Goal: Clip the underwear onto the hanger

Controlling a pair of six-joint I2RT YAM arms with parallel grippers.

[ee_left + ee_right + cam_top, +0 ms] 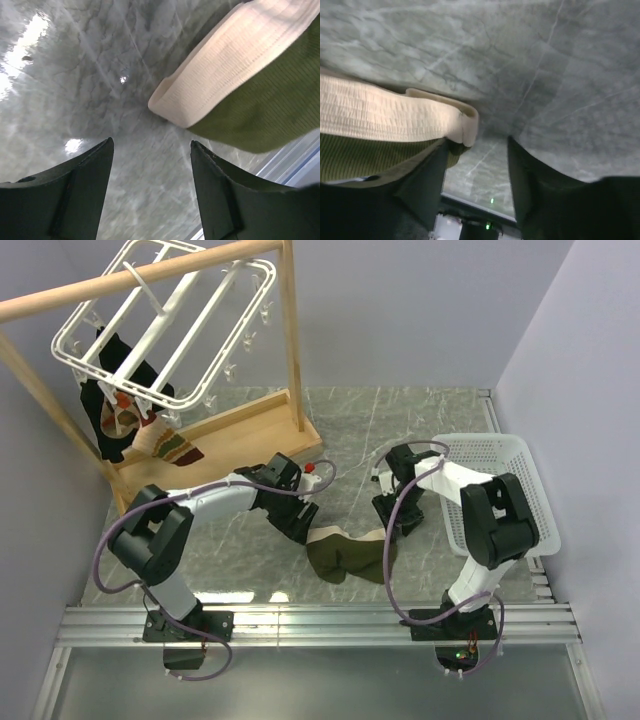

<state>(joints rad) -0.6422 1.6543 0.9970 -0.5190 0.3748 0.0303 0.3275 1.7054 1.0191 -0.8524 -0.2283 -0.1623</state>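
Left end effector [151, 142] low over the surface [400, 420], jaws part open, nothing betw them. Underwear [345, 558] lies betw the arms, waistband [230, 65] just ahead. Right end effector [477, 141] likewise at the other end, not gripping. One arm per end, prob to lift it spread toward the hanger [165, 320].

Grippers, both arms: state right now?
Left gripper: jaws open, holding nothing; the underwear lies just ahead.
Right gripper: jaws open, nothing clamped; the waistband end sits beside one jaw.
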